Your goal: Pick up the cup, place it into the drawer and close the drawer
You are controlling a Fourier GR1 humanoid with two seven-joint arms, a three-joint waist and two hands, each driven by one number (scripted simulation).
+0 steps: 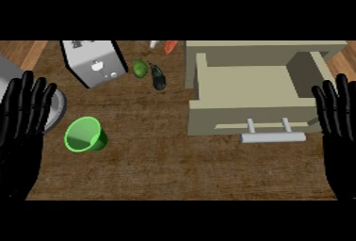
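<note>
A green cup (85,134) stands upright on the brown counter at the left, its mouth facing up toward the view. The beige drawer (208,122) stands pulled open at the right, its inside bare, with a pale bar handle (272,137) on its front. My left hand (24,127) shows at the left edge, open with fingers up, just left of the cup and apart from it. At the right edge my right hand (337,127) is open too, fingers up, beside the drawer's right wall.
A silver toaster (96,62) stands at the back left. A green lime (141,68), a dark aubergine (158,77) and an orange carrot (170,46) lie to the left of the drawer. A grey round plate (57,109) peeks out under my left hand.
</note>
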